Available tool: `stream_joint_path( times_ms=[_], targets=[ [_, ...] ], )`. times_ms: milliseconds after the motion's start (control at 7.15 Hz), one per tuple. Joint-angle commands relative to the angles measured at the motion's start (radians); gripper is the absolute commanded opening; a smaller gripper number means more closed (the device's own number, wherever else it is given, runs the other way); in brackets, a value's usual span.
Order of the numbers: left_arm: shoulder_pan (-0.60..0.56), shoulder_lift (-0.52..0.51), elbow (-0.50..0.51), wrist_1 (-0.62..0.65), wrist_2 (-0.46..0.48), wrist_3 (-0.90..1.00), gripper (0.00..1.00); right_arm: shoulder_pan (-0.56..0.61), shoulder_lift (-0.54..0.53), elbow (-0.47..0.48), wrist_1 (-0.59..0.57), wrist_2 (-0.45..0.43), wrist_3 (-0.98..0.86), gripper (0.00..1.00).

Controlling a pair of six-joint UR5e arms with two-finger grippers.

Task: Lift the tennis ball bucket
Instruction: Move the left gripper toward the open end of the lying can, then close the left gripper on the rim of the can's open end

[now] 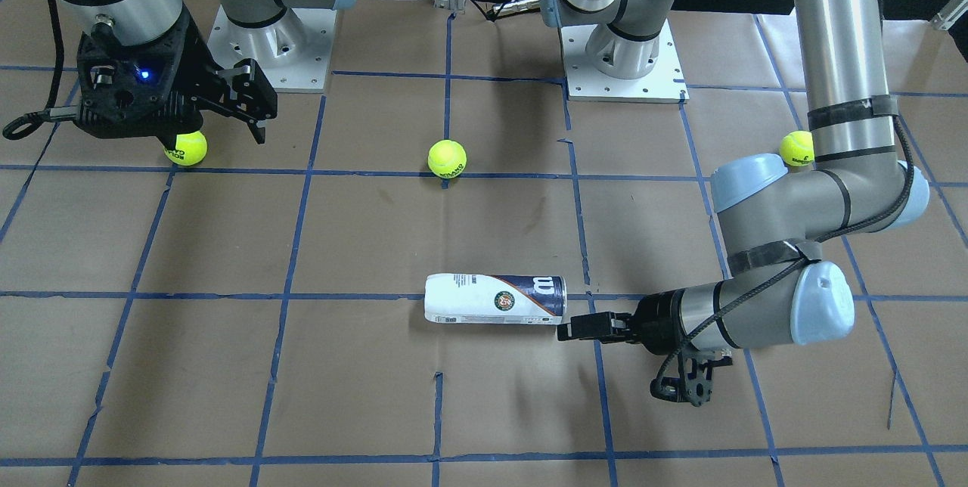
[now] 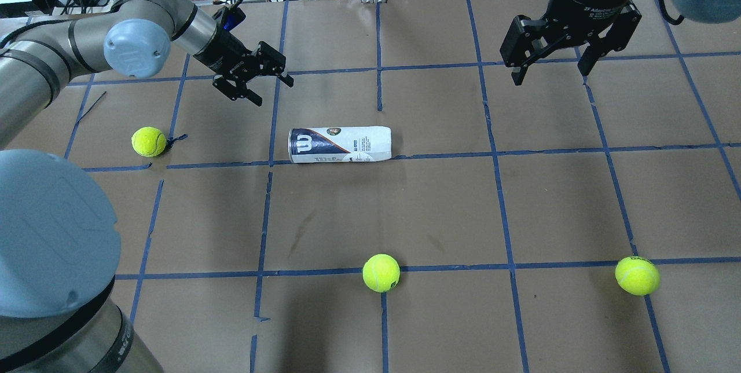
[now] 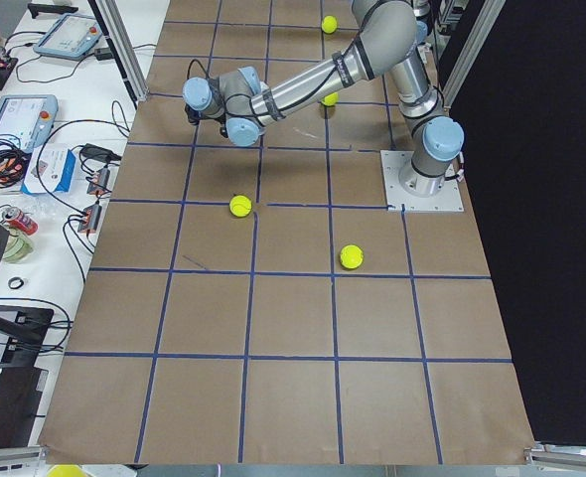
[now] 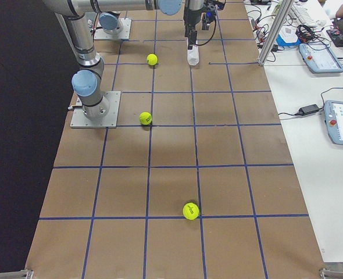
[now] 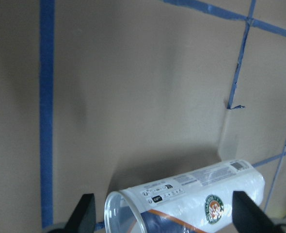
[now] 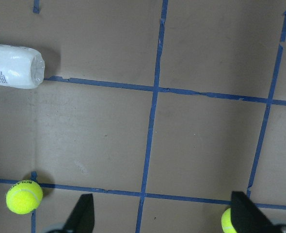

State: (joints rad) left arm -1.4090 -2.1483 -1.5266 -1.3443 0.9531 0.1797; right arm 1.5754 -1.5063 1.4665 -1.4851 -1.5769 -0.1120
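The tennis ball bucket [image 1: 495, 298] lies on its side on the brown paper near the table's middle, with its white and navy label up. It also shows in the overhead view [image 2: 340, 144]. My left gripper [image 2: 269, 88] is open and empty, held low just off the bucket's navy end, apart from it. In the left wrist view the bucket's clear open end [image 5: 133, 213] sits low between the fingers [image 5: 85, 211]. My right gripper [image 2: 550, 75] is open and empty, held high and far from the bucket [image 6: 12, 65].
Five loose yellow-green tennis balls lie on the paper: two by the left arm's side [image 2: 149, 141], one at the near middle [image 2: 381, 273], two at the right [image 2: 637, 275]. Both arm bases [image 1: 620, 79] stand at the robot's edge.
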Motion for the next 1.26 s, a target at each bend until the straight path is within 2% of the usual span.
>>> stream_joint_path(
  times_ms=[0,140,280,420,559,699,839,1119],
  targets=[
    [0.022,0.049,-0.134,0.001,-0.073,0.034,1.0,0.0,0.0,0.0,-0.001,-0.002,0.0,1.0],
    [0.022,0.088,-0.173,-0.001,-0.076,0.035,0.99,0.0,0.0,0.0,0.0,-0.003,0.0,1.0],
    [0.025,0.079,-0.194,-0.001,-0.097,0.034,0.97,0.0,0.0,0.0,0.0,-0.005,0.0,1.0],
    [0.027,0.056,-0.198,-0.001,-0.126,0.032,0.88,0.0,0.0,0.0,0.0,-0.008,0.002,1.0],
    [0.027,0.056,-0.196,-0.001,-0.148,0.032,0.82,-0.005,0.0,0.0,0.0,-0.008,0.0,1.0],
    [0.027,0.053,-0.195,-0.001,-0.158,0.032,0.65,-0.005,0.0,0.002,-0.001,-0.002,0.0,1.0],
    [0.027,0.051,-0.195,-0.001,-0.175,0.029,0.36,-0.005,0.0,0.0,0.002,-0.002,0.0,1.0],
    [0.022,0.05,-0.196,-0.004,-0.183,0.02,0.04,-0.005,0.0,0.0,0.002,-0.006,0.002,1.0]
  ],
)
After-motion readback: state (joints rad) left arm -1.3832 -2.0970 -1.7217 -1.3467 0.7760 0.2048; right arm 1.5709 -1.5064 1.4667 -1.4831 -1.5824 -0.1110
